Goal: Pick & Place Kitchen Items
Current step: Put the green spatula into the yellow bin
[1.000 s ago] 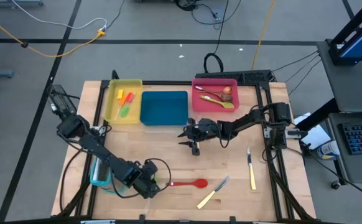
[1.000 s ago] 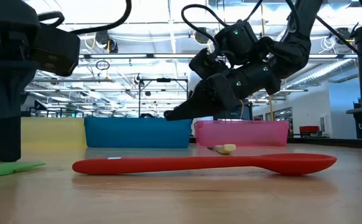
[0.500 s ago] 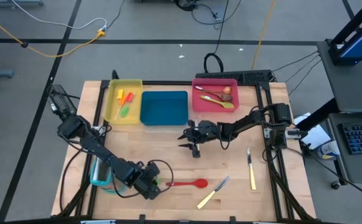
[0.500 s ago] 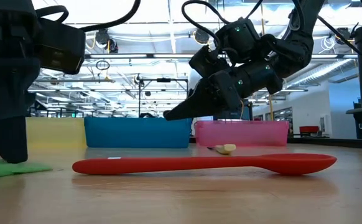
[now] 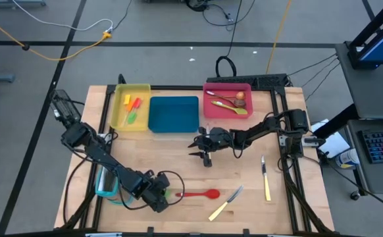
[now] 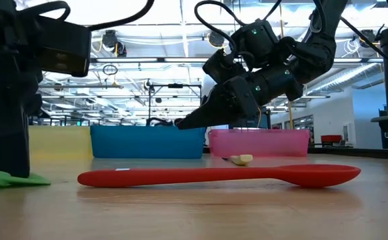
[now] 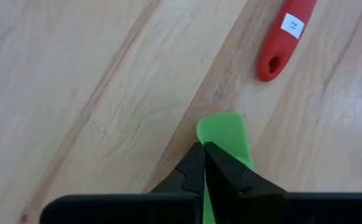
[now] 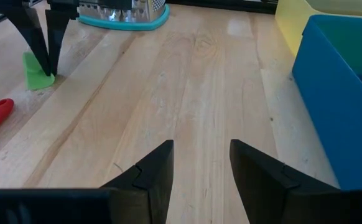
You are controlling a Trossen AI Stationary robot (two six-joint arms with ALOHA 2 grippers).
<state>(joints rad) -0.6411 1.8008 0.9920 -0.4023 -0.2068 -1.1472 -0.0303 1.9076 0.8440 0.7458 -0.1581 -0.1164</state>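
Wooden table (image 5: pixel 178 158), three trays along its far edge: yellow tray (image 5: pixel 131 90) with a few small orange and green pieces in it, blue tray (image 5: pixel 173 114) bare, red tray (image 5: pixel 228 87) holding spoons. The colours look like sorting bins, so the loose utensils probably go in by kind or colour.

Both arms reach in from the sides. Right gripper (image 5: pixel 200 149) hangs above mid-table, in front of the blue tray, fingers (image 8: pixel 153 168) spread apart with nothing between them. It appears to be waiting, kept clear of the left arm's working area.

Left gripper (image 5: pixel 162 196) is down at the table's near edge, just beside the handle end of the red spoon (image 5: pixel 198 194). Its tips are pinched together on a green spatula (image 7: pixel 226 134); the wrist view shows the flat green blade sticking out past the closed tips, lying on the wood. The grip sits on the thin part, likely because the piece lies flat and offers only an edge to take.

Grater (image 5: pixel 106 184) lies near the left arm, not a sorting item.

Two cream-handled knives wait on the right side of the table: one (image 5: pixel 224 204) near the spoon's bowl, one (image 5: pixel 266 181) beside the right arm's base.
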